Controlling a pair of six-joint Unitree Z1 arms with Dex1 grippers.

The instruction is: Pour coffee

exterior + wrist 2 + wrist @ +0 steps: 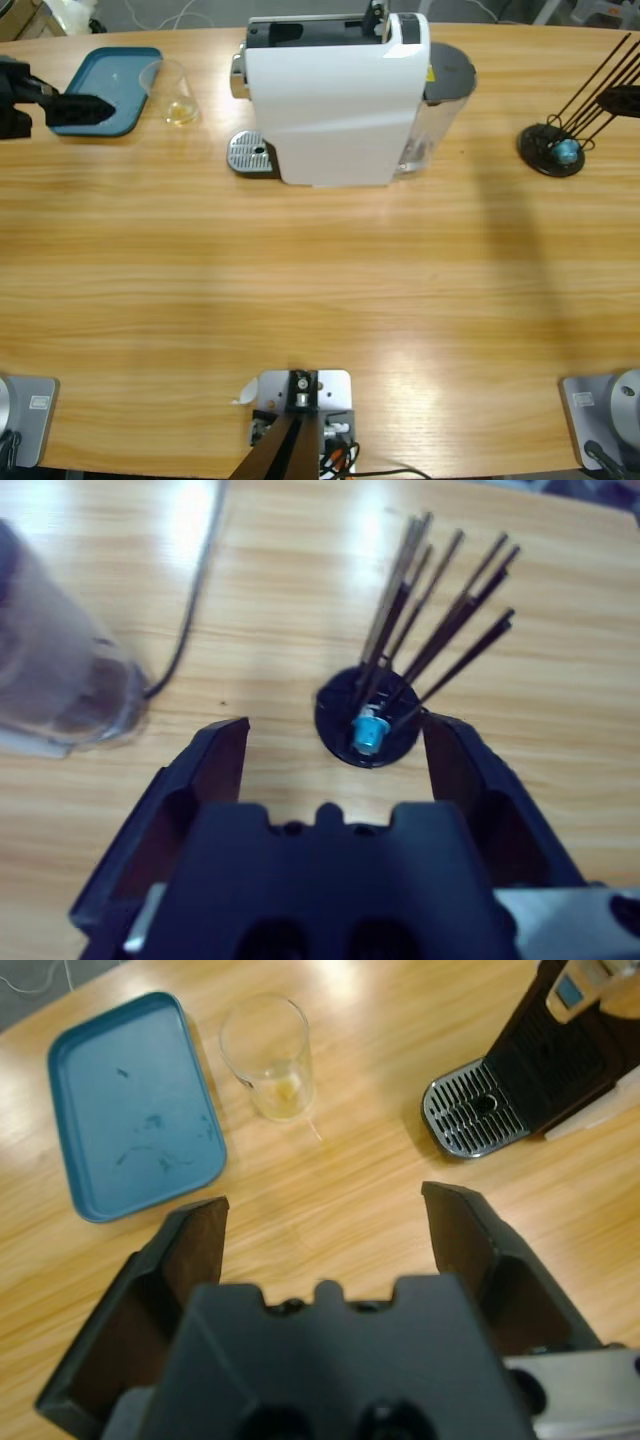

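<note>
1. The wooden table (320,290) filled the high view.
2. The white coffee machine (335,95) stood at the table's far middle, its metal drip grille (250,153) on the side toward the glass, a clear water tank (435,110) on the other side.
3. The teal tray (120,85) lay flat near the far left corner.
4. The left gripper (325,1225) was spread wide and held nothing; the left wrist view looked over bare wood toward tray and glass. In the high view it hung over the tray's left part.
5. The right gripper (335,750) was also spread wide and held nothing, its tips either side of a black rack of thin rods (370,720).
6. The clear glass (172,92) stood upright just beside the tray, apart from both grippers.
7. The coffee (285,1090), a shallow pale amber pool, sat in the bottom of that glass.
</note>
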